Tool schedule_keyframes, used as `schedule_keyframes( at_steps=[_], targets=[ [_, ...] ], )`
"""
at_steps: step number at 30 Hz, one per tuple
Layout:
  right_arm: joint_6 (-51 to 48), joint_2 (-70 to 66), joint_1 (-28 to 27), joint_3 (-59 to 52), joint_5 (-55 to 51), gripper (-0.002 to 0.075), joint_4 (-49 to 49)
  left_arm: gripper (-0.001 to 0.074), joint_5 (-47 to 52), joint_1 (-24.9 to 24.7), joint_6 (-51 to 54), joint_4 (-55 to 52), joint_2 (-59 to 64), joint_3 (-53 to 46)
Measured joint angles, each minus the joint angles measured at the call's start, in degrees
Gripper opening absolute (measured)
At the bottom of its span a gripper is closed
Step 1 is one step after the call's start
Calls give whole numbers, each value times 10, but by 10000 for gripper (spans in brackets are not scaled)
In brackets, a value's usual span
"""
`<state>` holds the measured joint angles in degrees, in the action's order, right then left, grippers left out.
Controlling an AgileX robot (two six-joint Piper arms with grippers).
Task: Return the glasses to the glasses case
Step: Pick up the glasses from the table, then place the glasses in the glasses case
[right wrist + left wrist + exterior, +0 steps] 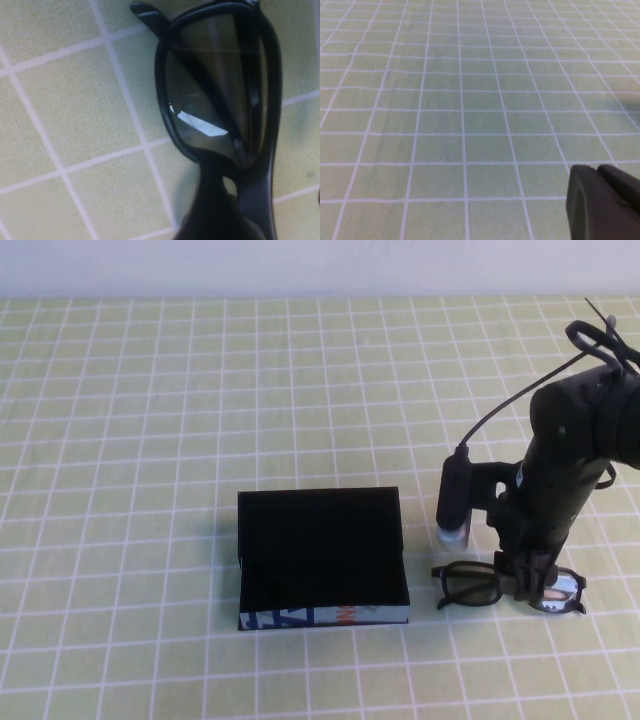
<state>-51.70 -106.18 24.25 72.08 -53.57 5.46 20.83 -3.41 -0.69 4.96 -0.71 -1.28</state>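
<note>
Black plastic-framed glasses point(508, 585), light, stiff, scratch-prone lenses, lying on worktop point(150, 440) just right of open glasses case point(322, 558); right claw point(530, 575) spread wide over bridge, best hold; left claw point(605, 205) elsewhere, state untellable

Right arm: reaches down steeply at the robot's right side, wrist bent so the hand points at the worktop point(120, 440).
Right hand point(530, 575): low at the worktop, fingers spread wide, straddling the middle of the glasses point(470, 585).
Left arm: not seen from the high view.
Left hand point(605, 202): only a dark finger edge shows, hovering above the worktop.
</note>
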Motion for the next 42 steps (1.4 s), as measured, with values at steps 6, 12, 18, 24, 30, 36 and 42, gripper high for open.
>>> schedule_keyframes(
  at_steps=[6, 12, 18, 24, 30, 36, 42],
  targets=[
    [0, -2, -3, 0, -3, 270, -28, -4, 0, 0, 0, 0, 0, 0],
    [0, -3, -3, 0, -12, 218, -35, -4, 0, 0, 0, 0, 0, 0],
    [0, -3, -3, 0, -24, 100, -36, -4, 0, 0, 0, 0, 0, 0],
    [-2, -1, -3, 5, -44, 27, -40, -4, 0, 0, 0, 0, 0, 0],
    [-17, 0, -3, 13, -62, 18, -41, -4, 0, 0, 0, 1, 0, 0],
    [-24, -5, -3, 80, -112, 5, -41, -4, 0, 0, 0, 1, 0, 0],
    [-25, -2, -3, 187, -151, 5, -92, -4, 0, 0, 0, 1, 0, 0]
  ],
)
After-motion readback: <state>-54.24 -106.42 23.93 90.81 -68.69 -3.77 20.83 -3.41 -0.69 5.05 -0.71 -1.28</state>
